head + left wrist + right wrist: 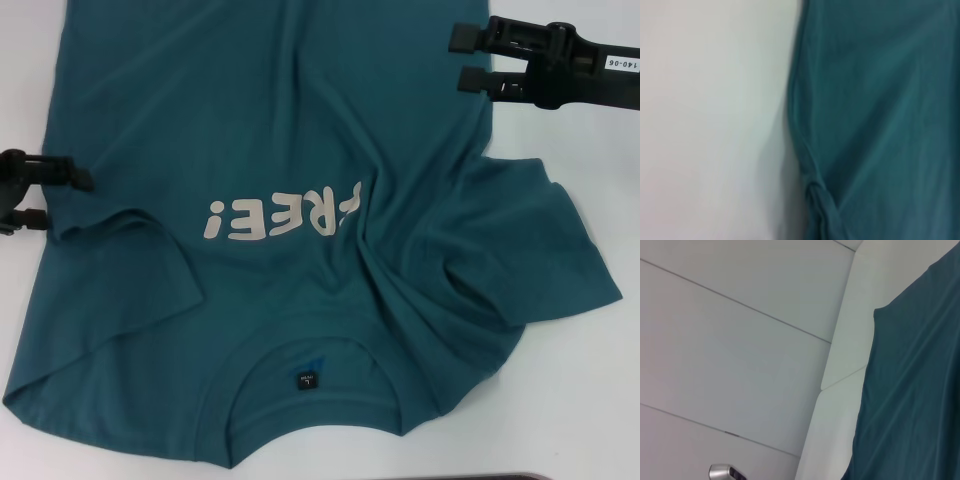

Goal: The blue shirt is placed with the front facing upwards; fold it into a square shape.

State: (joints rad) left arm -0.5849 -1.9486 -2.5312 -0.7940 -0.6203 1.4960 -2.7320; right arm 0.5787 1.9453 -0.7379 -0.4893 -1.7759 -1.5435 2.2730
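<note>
The blue shirt [270, 130] lies front up on the white table [590, 400], with its collar [310, 405] and small black neck label [305, 381] nearest me. The pale letters [270, 218] are partly hidden by a fold. The right side is bunched in wrinkles and its sleeve [545, 245] spreads outward. The left sleeve [130, 235] is folded inward. My left gripper [60, 200] is open at the shirt's left edge. My right gripper [462, 58] is open over the shirt's right edge, farther back. The shirt's edge shows in the left wrist view [880, 120] and the right wrist view [910, 390].
Bare white table lies to the left [710, 120] and to the right of the shirt. The right wrist view shows a pale panelled wall [740, 340] beyond the table and a small metal part [727, 472] at the frame's edge.
</note>
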